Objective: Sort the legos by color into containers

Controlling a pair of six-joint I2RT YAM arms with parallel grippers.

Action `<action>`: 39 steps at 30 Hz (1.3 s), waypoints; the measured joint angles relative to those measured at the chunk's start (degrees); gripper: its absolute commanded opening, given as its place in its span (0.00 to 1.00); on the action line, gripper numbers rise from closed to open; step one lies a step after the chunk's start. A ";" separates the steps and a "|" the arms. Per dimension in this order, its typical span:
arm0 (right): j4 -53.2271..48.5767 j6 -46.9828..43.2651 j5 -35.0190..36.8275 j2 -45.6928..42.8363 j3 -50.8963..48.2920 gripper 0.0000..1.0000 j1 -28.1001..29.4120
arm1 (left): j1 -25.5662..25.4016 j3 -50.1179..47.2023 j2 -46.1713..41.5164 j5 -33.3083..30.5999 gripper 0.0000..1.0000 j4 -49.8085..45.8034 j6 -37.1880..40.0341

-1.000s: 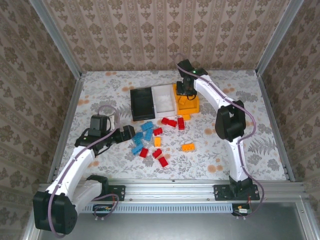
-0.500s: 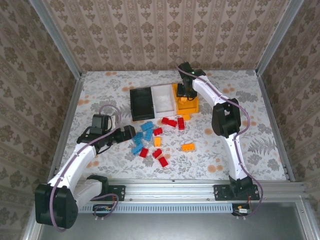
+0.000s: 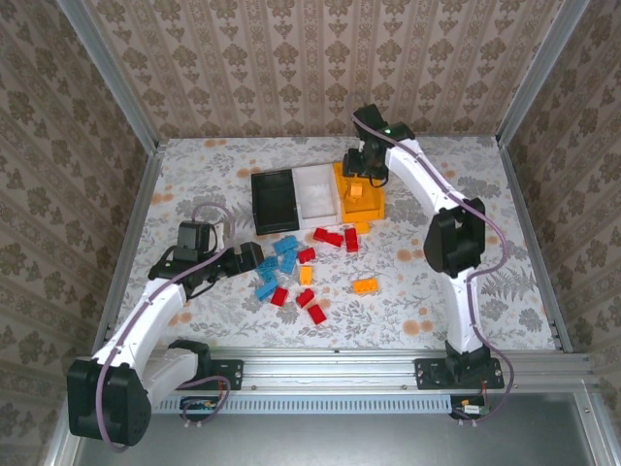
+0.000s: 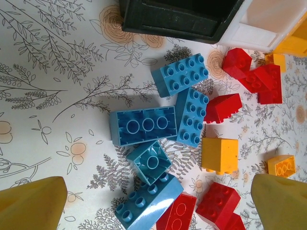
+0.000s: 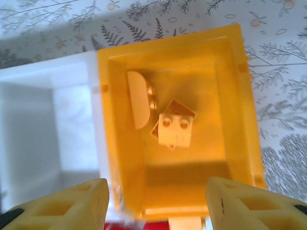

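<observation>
Right gripper (image 5: 156, 203) released, empty, above yellow bin (image 5: 111, 124); yellow legos (image 5: 175, 130) inside. Left gripper (image 4: 154, 203) released wide at pile's (image 3: 303, 267) 9 o'clock, over 5 blue legos (image 4: 144, 125).

The top edge of my left wrist view cuts off the black bin (image 4: 177, 19) and the white bin (image 4: 271, 26). Its bottom edge cuts the fingers (image 4: 29, 203) of my left end effector (image 4: 156, 191). In my right wrist view, a red smear (image 5: 144, 225) below the orange-yellow bin (image 5: 247, 124) is too blurred to name. From above, my right end effector (image 3: 361, 170) covers part of that bin.
</observation>
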 measured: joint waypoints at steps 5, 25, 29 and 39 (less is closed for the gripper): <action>-0.42 -1.01 -0.26 -10.29 -11.85 0.58 1.53 | 0.00 0.00 0.02 0.44 1.00 0.63 -0.02; 5.77 -0.70 -0.48 -11.17 -33.83 0.51 9.73 | -0.02 -1.07 -0.94 2.14 1.00 3.26 -1.18; 6.56 -0.70 -0.48 -9.18 -33.83 0.50 9.73 | -0.02 -1.09 -1.77 2.12 1.00 2.43 -1.18; 7.89 -0.72 -0.52 -6.40 -33.83 0.49 9.60 | 0.00 -1.09 -1.81 2.10 1.00 1.29 -1.16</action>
